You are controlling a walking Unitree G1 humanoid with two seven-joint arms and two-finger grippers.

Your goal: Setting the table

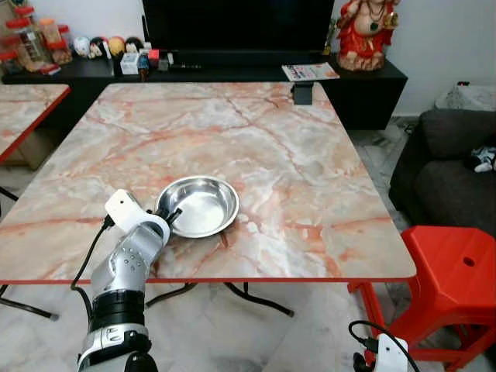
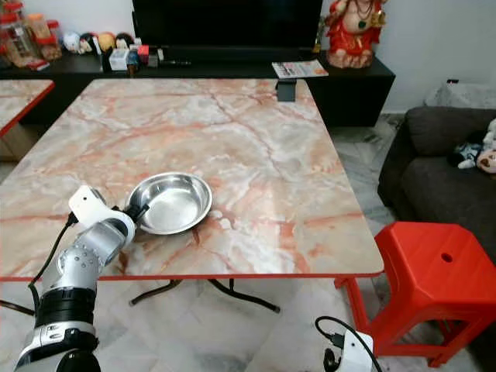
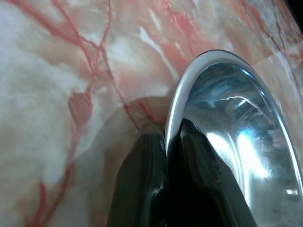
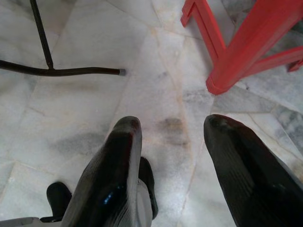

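Marble table (image 1: 271,155) spread widest before us, its red-trimmed near edge running just behind our left arm. A red stool (image 1: 453,267) stood off the near right corner, and beyond it a dark sofa (image 1: 449,163). Our left gripper (image 3: 166,137) reached up over that edge, its fingers pinched on the near-left rim of the steel bowl (image 1: 198,205), which sat hollow near the front. Our right gripper (image 4: 173,127) hung low over the floor tiles (image 4: 156,71), fingers apart.
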